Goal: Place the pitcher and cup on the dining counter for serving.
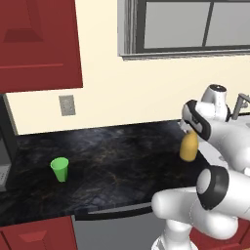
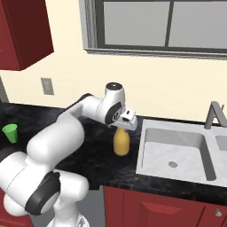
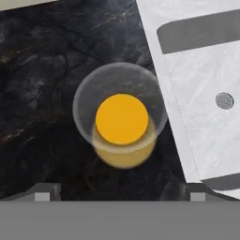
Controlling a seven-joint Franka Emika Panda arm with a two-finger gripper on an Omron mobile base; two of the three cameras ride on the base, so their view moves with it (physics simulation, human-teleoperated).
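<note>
The amber-yellow pitcher (image 1: pixel 188 149) (image 2: pixel 121 142) stands upright on the black wall counter (image 1: pixel 112 156), close to the sink's left edge. My gripper (image 2: pixel 123 127) (image 1: pixel 193 133) hangs straight above it, open and holding nothing. In the hand view the pitcher's round orange top (image 3: pixel 123 119) lies centred between my two spread fingertips (image 3: pixel 44 192), and the gripper (image 3: pixel 121 193) is still above it. The green cup (image 1: pixel 60 169) (image 2: pixel 10 133) stands upright far to the left on the same counter. The dining counter is out of view.
A white marbled sink (image 2: pixel 175 153) (image 3: pixel 201 93) with a faucet (image 2: pixel 214 114) lies right of the pitcher. A wall outlet (image 1: pixel 67 105), a window and a red upper cabinet (image 1: pixel 39 44) are behind. A dark appliance edge (image 1: pixel 4 156) stands at the far left.
</note>
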